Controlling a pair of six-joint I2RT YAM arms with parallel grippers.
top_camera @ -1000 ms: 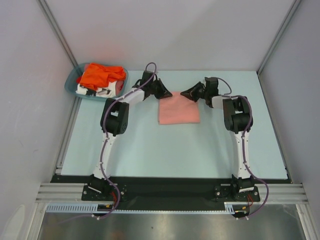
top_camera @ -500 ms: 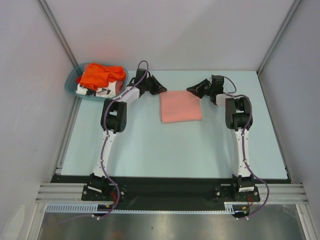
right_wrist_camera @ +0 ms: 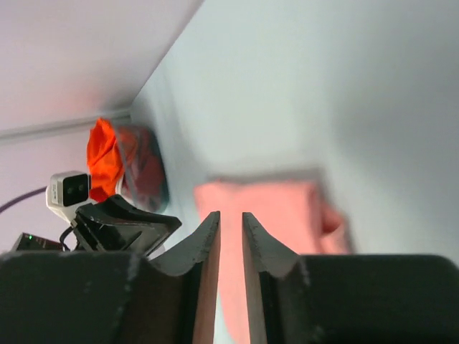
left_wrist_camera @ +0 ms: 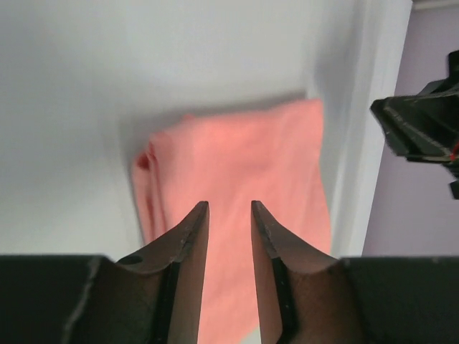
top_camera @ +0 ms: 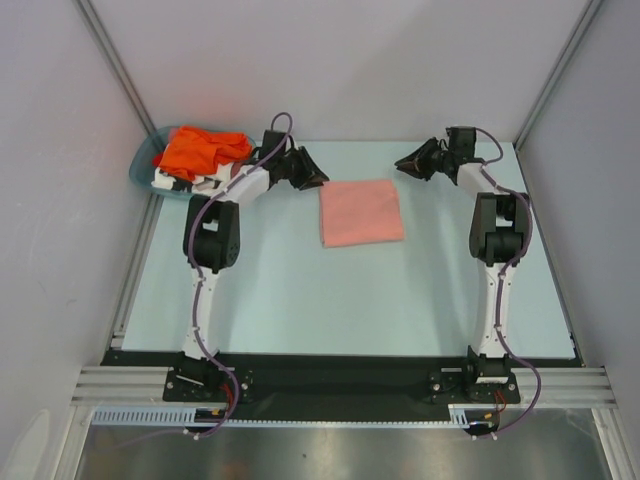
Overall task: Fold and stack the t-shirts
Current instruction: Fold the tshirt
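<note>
At the far left you have the basket (top_camera: 143, 170) with the orange shirt (top_camera: 200, 148) and the white shirt (top_camera: 186, 182) heaped inside, unfolded. Your left gripper (top_camera: 318, 180) hangs empty, fingers slightly apart. At mid-table the pink shirt (top_camera: 361, 212) lies folded flat, nearly square, long axis left to right, slightly askew. Your right gripper (top_camera: 402, 164) is empty, fingers almost together. One done, two left, I judge.

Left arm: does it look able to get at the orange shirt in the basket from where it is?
Probably yes: the left tool is empty, and the orange shirt lies uncovered atop the basket beside that arm.
</note>
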